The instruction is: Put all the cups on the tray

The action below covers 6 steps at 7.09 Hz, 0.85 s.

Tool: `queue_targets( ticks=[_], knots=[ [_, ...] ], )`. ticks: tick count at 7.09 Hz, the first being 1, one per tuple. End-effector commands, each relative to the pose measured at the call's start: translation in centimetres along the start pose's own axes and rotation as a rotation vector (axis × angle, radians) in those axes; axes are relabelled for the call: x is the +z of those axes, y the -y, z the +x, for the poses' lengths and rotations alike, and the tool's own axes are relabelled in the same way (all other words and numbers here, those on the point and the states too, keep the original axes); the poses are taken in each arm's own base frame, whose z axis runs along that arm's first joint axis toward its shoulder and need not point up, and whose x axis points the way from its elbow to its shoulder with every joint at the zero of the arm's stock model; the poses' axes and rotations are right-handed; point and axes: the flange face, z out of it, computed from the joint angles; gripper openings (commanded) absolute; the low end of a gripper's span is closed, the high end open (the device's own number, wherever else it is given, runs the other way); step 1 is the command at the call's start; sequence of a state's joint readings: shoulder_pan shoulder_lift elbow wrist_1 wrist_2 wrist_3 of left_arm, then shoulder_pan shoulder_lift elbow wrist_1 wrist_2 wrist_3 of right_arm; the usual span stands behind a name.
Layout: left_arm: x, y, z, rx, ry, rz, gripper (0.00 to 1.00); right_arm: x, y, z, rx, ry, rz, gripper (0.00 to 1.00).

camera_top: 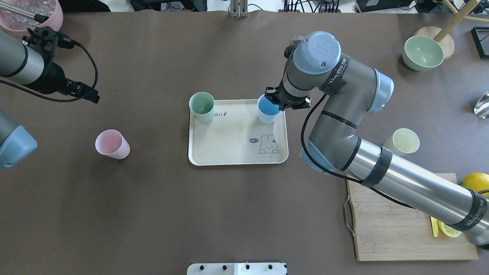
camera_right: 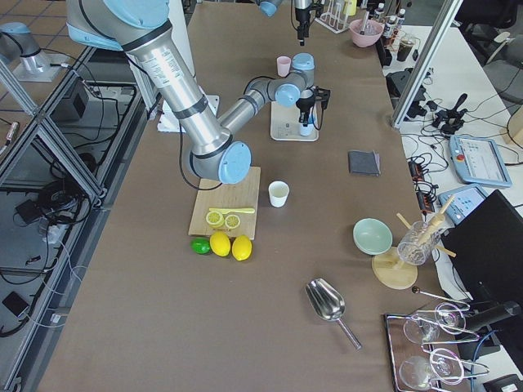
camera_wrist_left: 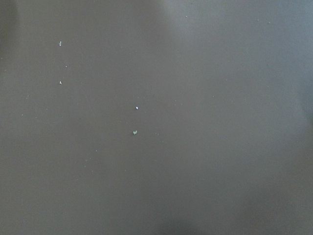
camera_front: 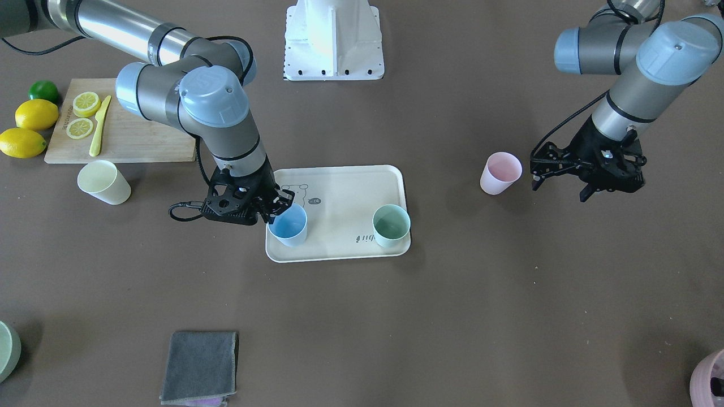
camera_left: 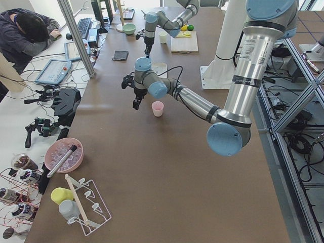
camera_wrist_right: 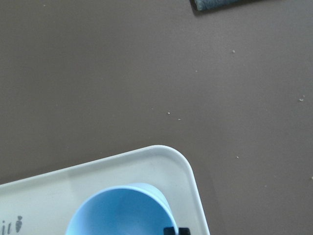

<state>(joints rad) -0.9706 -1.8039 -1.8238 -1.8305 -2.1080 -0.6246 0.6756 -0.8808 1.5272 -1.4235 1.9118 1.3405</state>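
Observation:
The cream tray [camera_front: 339,189] lies mid-table, also in the overhead view [camera_top: 229,147]. A mint green cup [camera_front: 391,225] and a blue cup [camera_front: 288,225] stand upright on it. My right gripper [camera_front: 281,204] is at the blue cup's rim [camera_top: 267,110], shut on it; the wrist view shows the blue cup [camera_wrist_right: 122,210] in the tray's corner. A pink cup [camera_front: 500,172] stands on the table. My left gripper [camera_front: 535,168] is open and empty just beside it, apart. A pale yellow cup [camera_front: 103,181] stands near the cutting board.
A bamboo cutting board [camera_front: 141,135] with lemon slices and a yellow knife, plus lemons [camera_front: 35,114] and a lime, lie by the right arm. A grey cloth [camera_front: 199,366], a green bowl [camera_top: 422,52] and a pink bowl [camera_top: 23,11] sit near the table's edges.

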Motion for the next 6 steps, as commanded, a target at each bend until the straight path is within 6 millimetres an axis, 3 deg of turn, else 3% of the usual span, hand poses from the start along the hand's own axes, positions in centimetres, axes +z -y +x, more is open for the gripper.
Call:
queue_targets(
  ticks=[1,3,5,6],
  knots=[
    [0.4,-1.3,0.0,-0.043,0.0,-0.016,0.99,-0.5,-0.2,-0.9,-0.012,0.012,0.012,1.0],
    [3.1,-4.0,2.3,-0.063,-0.032,-0.056,0.99,-4.5,1.9,-0.1,-0.019,0.059,0.028,1.0],
    [5.6,-6.4,4.2,-0.054,-0.006,-0.081,0.93,-8.3,5.2,2.5,-0.046,0.048,0.009,1.0],
    [6.1,-7.1,4.1,-0.052,-0.001,-0.092,0.65,-10.3,6.0,5.2,-0.077,0.041,0.01,1.0]
  ],
)
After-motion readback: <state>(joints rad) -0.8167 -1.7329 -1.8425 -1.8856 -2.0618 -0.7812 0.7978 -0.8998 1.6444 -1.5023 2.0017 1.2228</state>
